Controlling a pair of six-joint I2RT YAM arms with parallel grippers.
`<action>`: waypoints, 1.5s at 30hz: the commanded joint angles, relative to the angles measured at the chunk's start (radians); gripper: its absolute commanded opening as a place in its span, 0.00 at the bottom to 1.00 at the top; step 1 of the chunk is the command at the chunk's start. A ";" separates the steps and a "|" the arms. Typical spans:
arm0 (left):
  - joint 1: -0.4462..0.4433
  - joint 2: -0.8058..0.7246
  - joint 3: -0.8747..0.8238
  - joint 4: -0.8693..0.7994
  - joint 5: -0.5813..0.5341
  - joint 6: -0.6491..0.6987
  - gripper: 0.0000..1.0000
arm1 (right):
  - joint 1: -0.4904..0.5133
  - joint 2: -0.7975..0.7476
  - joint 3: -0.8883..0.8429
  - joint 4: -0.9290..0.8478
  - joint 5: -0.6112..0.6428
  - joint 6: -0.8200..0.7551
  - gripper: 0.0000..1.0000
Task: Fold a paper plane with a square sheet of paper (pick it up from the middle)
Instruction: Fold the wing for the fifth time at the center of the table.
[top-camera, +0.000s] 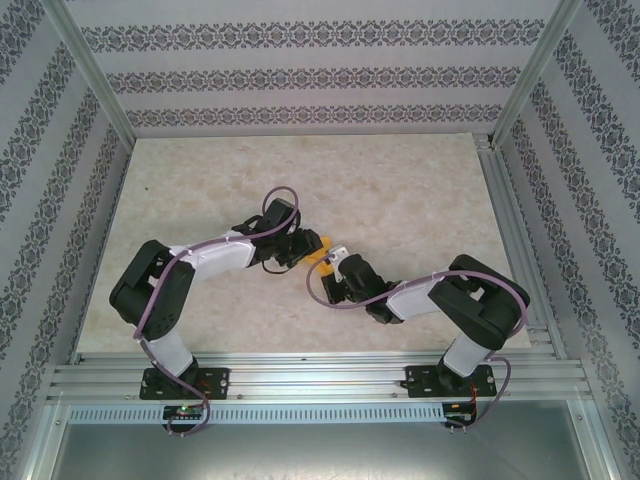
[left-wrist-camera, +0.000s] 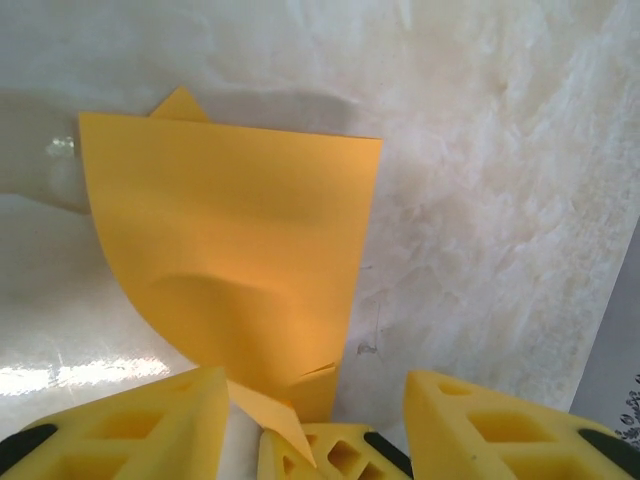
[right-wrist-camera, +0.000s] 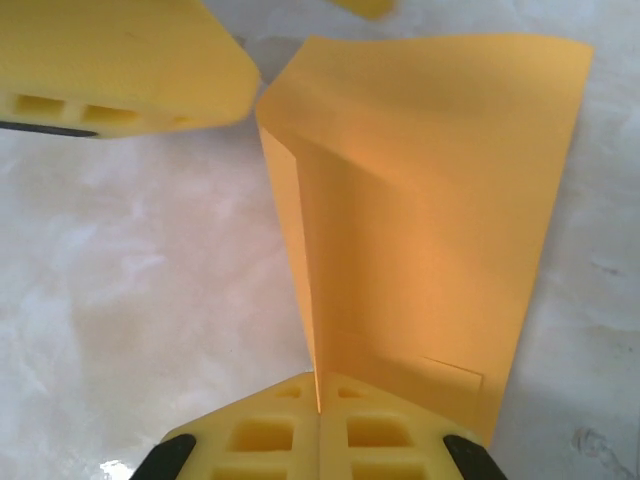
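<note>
Right pincer (right-wrist-camera: 320, 388) pinches the folded paper sheet (right-wrist-camera: 430, 200); left pincer (left-wrist-camera: 315, 380) stands parted, gripping nothing.

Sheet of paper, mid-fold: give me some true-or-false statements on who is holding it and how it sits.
1. The right gripper is shut on the sheet of paper. True.
2. The left gripper is clamped tight on the sheet. False: its jaws stand apart, with the sheet in front of them.
3. The sheet lies flat and unfolded. False: it has a crease along one edge and bows upward from the right gripper's pinch.
4. Both grippers meet near the middle of the table. True.
</note>
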 joint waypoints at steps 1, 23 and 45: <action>-0.009 -0.043 0.004 -0.021 -0.038 0.047 0.51 | -0.055 0.034 -0.043 0.161 -0.130 0.167 0.04; -0.027 0.121 0.055 0.181 0.158 0.085 0.29 | -0.275 0.231 -0.161 0.489 -0.371 0.672 0.07; -0.035 0.244 0.164 0.174 0.145 0.097 0.28 | -0.283 0.266 -0.142 0.408 -0.382 0.679 0.09</action>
